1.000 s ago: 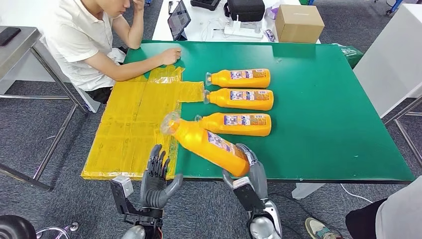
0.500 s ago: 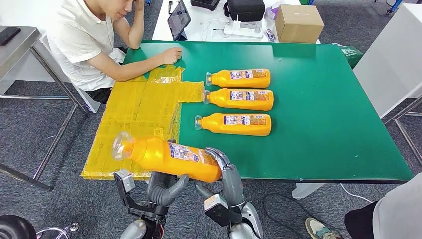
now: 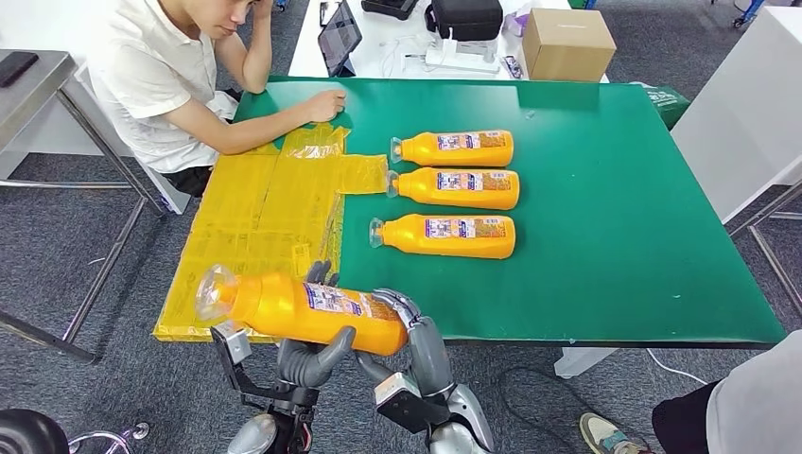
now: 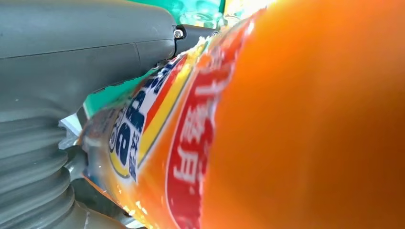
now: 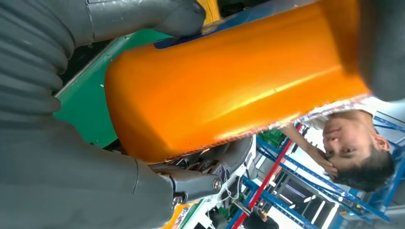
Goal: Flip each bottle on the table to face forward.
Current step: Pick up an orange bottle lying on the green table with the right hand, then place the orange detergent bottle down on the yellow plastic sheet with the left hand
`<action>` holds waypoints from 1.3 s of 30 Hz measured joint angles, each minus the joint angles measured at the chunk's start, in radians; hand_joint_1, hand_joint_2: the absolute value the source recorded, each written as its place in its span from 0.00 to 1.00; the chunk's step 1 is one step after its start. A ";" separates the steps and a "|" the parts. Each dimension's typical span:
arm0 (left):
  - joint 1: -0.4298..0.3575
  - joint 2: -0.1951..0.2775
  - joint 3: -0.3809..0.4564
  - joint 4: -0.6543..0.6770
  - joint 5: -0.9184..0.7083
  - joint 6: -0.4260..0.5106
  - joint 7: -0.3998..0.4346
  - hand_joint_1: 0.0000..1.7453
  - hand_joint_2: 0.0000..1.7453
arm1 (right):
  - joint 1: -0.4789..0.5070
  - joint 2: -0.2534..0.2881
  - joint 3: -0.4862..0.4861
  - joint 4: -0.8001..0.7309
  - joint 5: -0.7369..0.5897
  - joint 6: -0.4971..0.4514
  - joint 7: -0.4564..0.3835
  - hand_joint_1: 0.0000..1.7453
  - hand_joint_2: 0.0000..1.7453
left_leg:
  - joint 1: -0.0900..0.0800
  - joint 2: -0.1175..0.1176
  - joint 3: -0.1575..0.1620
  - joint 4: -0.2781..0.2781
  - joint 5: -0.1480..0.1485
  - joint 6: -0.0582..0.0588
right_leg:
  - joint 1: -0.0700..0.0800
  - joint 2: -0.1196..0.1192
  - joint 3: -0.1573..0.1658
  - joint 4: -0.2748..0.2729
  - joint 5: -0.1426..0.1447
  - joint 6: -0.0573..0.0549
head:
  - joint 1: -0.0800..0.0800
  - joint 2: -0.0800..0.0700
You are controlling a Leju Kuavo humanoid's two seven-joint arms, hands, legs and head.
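Head view shows the orange bottle [image 3: 303,307] lying sideways in the air just off the table's near edge [image 3: 567,336]. Its cap points to 9 o'clock. The right hand [image 3: 409,326] holds the bottom end at 3 o'clock. The left hand [image 3: 307,355] wraps the middle from below. Three other bottles [image 3: 444,235] lie at 12 o'clock.

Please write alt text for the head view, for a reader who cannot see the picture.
Both robot hands, the left hand and the right hand, hold an orange bottle lying sideways above the near edge of a green table. Three more orange bottles lie in a row further back, and a seated person rests an arm on the table.
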 joint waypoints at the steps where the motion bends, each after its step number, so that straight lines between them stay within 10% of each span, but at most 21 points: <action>1: 0.002 0.000 0.000 -0.006 0.002 -0.004 -0.001 0.62 1.00 | -0.002 0.001 0.000 0.007 0.000 0.004 0.000 0.88 1.00 | 0.000 0.000 0.000 0.000 0.000 0.000 | 0.000 0.000 0.000 0.000 0.000 0.000 | 0.000 0.000; 3: 0.007 0.001 0.000 -0.021 0.006 -0.018 -0.002 1.00 1.00 | -0.006 0.004 -0.001 0.021 0.000 0.011 -0.002 0.86 1.00 | 0.000 0.000 0.000 0.000 0.000 0.000 | 0.000 0.000 0.000 0.000 0.000 0.000 | 0.000 0.000; 5: 0.012 0.002 0.001 -0.032 0.006 -0.028 -0.004 1.00 1.00 | -0.011 0.007 -0.003 0.031 0.003 0.014 -0.005 0.73 1.00 | 0.000 0.000 0.000 0.000 0.000 0.000 | 0.000 0.000 0.000 0.000 0.000 0.000 | 0.000 0.000; 8: 0.014 0.004 0.003 -0.036 0.004 -0.030 -0.010 1.00 1.00 | -0.016 0.011 -0.004 0.041 0.011 0.018 -0.007 0.18 1.00 | 0.000 0.000 0.000 0.000 0.000 0.000 | 0.000 0.000 0.000 0.000 0.000 0.000 | 0.000 0.000; 10: 0.015 0.005 0.005 -0.036 0.019 -0.041 -0.011 1.00 1.00 | -0.018 0.012 -0.004 0.047 0.015 0.027 -0.007 0.01 1.00 | 0.000 0.000 0.000 0.000 0.000 0.000 | 0.000 0.000 0.000 0.000 0.000 0.000 | 0.000 0.000; 14: 0.020 0.009 0.017 -0.039 0.080 -0.114 -0.002 1.00 1.00 | -0.016 0.012 -0.005 0.062 0.015 0.037 -0.008 0.00 1.00 | 0.000 0.000 0.000 0.000 0.000 0.000 | 0.000 0.000 0.000 0.000 0.000 0.000 | 0.000 0.000; 18: 0.029 0.015 0.027 -0.048 0.103 -0.158 0.000 1.00 1.00 | -0.011 0.015 -0.007 0.068 0.016 0.043 -0.008 0.00 0.00 | 0.000 0.000 0.000 0.000 0.000 0.000 | 0.000 0.000 -0.001 0.000 0.000 0.000 | 0.000 0.000; 23: 0.036 0.019 0.031 -0.061 0.071 -0.142 0.003 1.00 1.00 | -0.007 0.019 -0.011 0.075 0.030 0.040 -0.006 0.00 0.00 | 0.000 0.000 0.000 0.000 0.000 0.000 | 0.000 0.000 -0.001 0.000 0.000 0.000 | 0.000 0.000; 29: 0.025 0.009 0.030 -0.073 -0.133 0.084 -0.012 1.00 1.00 | 0.011 0.022 -0.015 0.064 0.018 0.054 -0.004 0.00 0.00 | 0.000 0.000 0.000 0.000 0.000 0.000 | 0.000 0.000 -0.001 0.000 0.000 0.000 | 0.000 0.000; 35: -0.055 0.012 0.068 0.020 -0.620 0.558 -0.031 1.00 1.00 | 0.056 -0.004 -0.021 -0.050 0.064 -0.066 -0.004 0.00 0.00 | 0.000 0.000 0.000 0.000 0.000 0.000 | 0.000 0.000 -0.001 0.000 0.000 0.000 | 0.000 0.000; 39: -0.104 -0.031 0.243 0.090 -1.248 0.654 -0.056 1.00 1.00 | 0.076 -0.018 -0.048 -0.142 0.039 -0.024 0.000 0.00 0.00 | 0.000 0.000 0.000 0.000 0.001 0.001 | 0.000 0.000 -0.001 0.000 0.000 0.000 | 0.000 0.000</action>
